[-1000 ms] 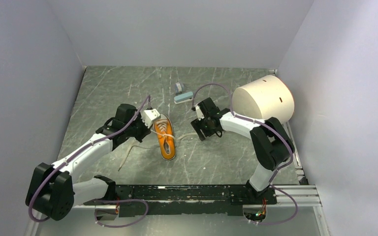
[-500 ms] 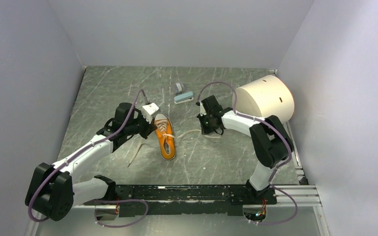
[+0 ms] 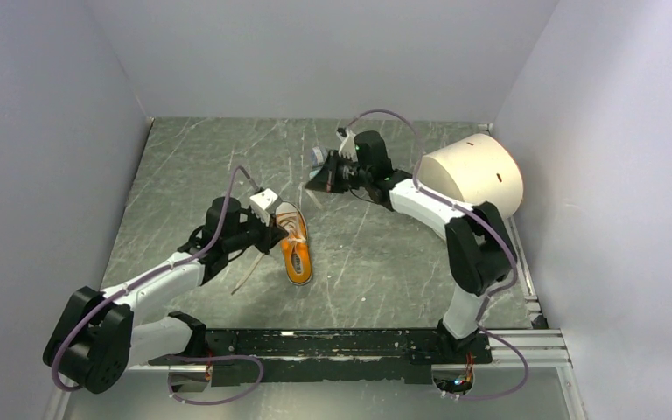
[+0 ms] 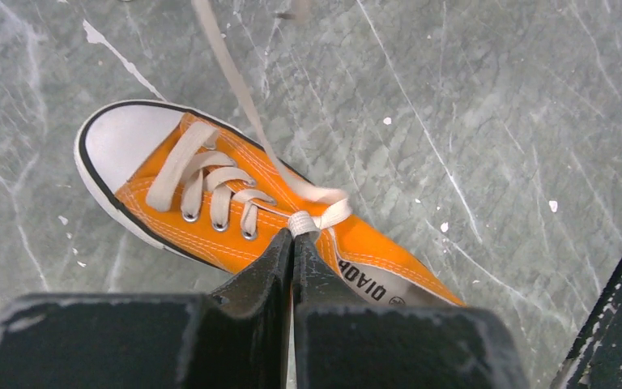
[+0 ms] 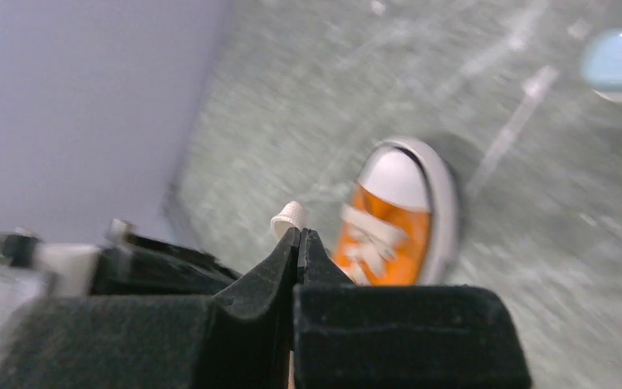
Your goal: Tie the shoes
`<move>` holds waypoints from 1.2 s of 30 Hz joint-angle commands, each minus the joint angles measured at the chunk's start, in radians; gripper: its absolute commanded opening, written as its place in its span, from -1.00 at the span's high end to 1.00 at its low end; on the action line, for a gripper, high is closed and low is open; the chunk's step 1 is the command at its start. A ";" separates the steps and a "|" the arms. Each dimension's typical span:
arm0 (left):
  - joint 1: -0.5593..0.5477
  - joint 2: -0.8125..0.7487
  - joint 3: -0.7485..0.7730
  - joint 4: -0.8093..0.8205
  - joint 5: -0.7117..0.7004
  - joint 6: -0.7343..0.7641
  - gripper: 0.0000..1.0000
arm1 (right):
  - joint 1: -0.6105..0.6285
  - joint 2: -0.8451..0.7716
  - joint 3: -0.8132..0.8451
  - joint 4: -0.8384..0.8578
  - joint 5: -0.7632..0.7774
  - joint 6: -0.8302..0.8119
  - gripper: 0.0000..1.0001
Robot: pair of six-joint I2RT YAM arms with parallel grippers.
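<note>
Left gripper is mine, clamped shut on the lace right at the top eyelets of the shoe. One strand runs off past the side of the toe cap. Shoe lies on the table left of centre, just beside that gripper, toe away from my bases.

My right gripper is over the far half of the table, well apart from the shoe. Its fingers are pinched together on a lace tip that pokes out above them; that view is blurred.

My read: lace is soft, flat and limp, and likely slides through the pads if the pinch eases. Grab near the end, flat side to the pads. Shoe looks small and light with soft canvas, so a hard one-sided pull would probably drag or tip it. Only a first crossing of the lace visible so far.
</note>
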State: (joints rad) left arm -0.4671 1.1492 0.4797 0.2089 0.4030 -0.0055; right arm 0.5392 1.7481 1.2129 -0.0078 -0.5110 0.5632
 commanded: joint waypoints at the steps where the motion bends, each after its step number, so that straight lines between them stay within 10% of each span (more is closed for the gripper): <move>1: -0.009 -0.023 -0.030 0.138 -0.013 -0.076 0.91 | 0.047 0.157 0.023 0.500 -0.138 0.451 1.00; 8: -0.010 -0.044 -0.064 0.186 -0.006 -0.101 0.90 | 0.194 0.382 0.170 0.650 -0.056 0.620 1.00; 23: -0.010 -0.075 -0.127 0.278 0.027 -0.150 0.91 | 0.239 0.475 0.296 0.021 -0.458 0.230 1.00; 36: -0.009 -0.077 -0.102 0.225 0.019 -0.154 0.91 | 0.173 0.491 0.488 -0.355 -0.451 0.032 0.00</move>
State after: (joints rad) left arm -0.4786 1.0821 0.3466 0.4305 0.4381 -0.1772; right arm 0.7456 2.2353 1.5902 -0.1650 -0.9474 0.7212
